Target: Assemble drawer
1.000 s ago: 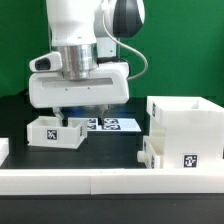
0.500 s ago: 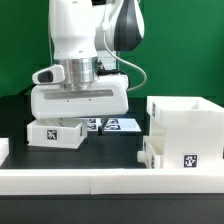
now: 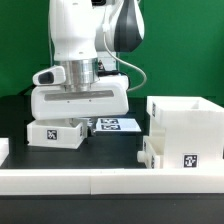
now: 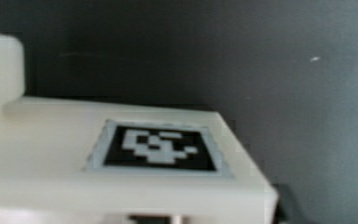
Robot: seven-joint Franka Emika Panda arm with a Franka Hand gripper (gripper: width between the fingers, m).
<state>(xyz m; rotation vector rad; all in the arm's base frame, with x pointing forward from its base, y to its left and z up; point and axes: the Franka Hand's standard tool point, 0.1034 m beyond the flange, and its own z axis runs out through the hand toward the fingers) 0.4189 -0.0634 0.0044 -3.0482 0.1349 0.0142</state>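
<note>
the drawer (image 3: 185,128) carries no words or brand that i can read, only black-and-white square tags: one low on the front of its tall housing (image 3: 180,112) at the exterior view's right, one on the front of the small tray (image 3: 58,132) at the exterior view's left. every piece is plain matte white plastic, boxy and open on top, standing on the black table (image 3: 118,146). the housing and the small tray are well apart. a lower white piece (image 3: 150,152), which looks like the second tray, sits tight against the housing's side, though i cannot tell whether the two are joined. the gripper (image 3: 76,118) hangs right over the back of the small tray. its broad white hand and the tray wall hide the fingers, so i cannot tell whether they are spread, closed or holding the tray. behind it the marker board (image 3: 112,124) lies flat, half covered by the arm. a long white rail (image 3: 100,181) runs across the front. the wrist view is blurred: a white surface with one tag (image 4: 155,147) on it fills the frame against the dark table, and the tag's blocky pattern can still be made out.
</note>
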